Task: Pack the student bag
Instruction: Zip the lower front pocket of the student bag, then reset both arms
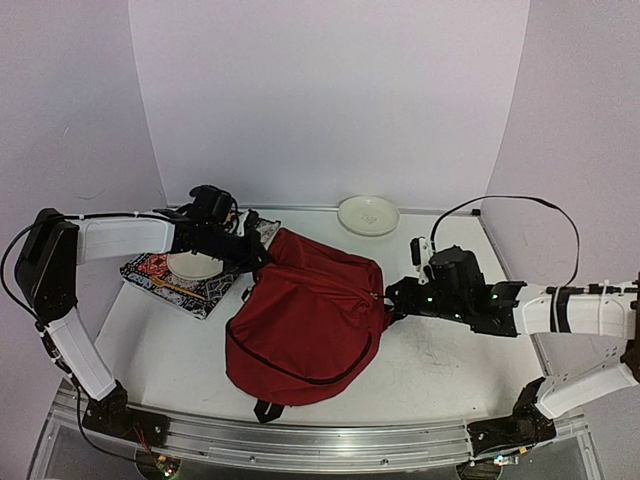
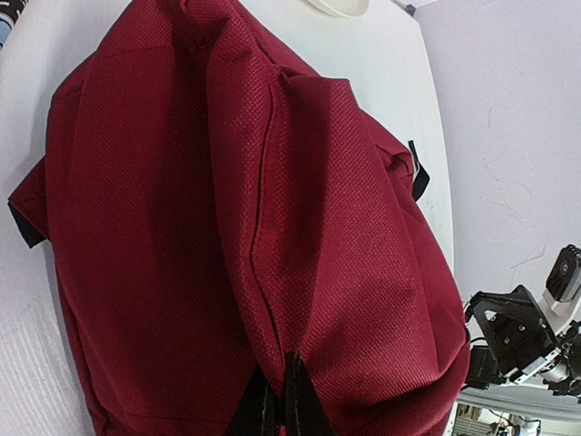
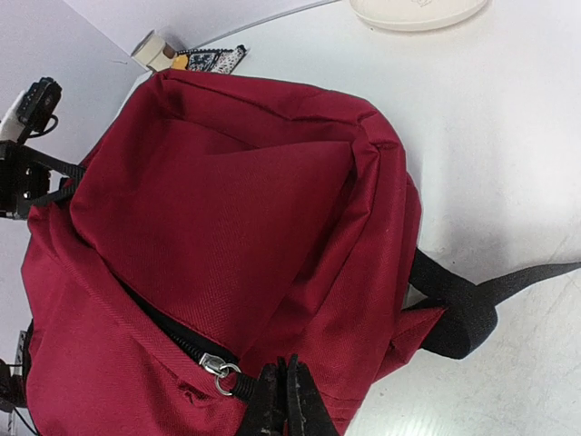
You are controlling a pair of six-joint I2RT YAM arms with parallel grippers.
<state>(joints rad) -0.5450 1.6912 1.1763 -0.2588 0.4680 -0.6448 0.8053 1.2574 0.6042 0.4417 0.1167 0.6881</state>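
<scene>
The student bag (image 1: 305, 320), dark red with black zippers, lies slumped in the middle of the table. My left gripper (image 1: 256, 264) is at its upper left edge and is shut, pinching a fold of red fabric (image 2: 300, 300) beside a zipper seam. My right gripper (image 1: 391, 300) is at the bag's right edge. In the right wrist view its fingers (image 3: 287, 386) are shut on the black cord of the zipper pull, just right of the metal slider and ring (image 3: 216, 368). The zipper (image 3: 168, 329) gapes a little to the left of the slider. What the bag holds is hidden.
A white plate (image 1: 368, 214) sits at the back of the table. A patterned flat item (image 1: 165, 282) with a white dish (image 1: 193, 265) on it lies left of the bag, under my left arm. A black strap (image 3: 463, 313) trails from the bag's right side.
</scene>
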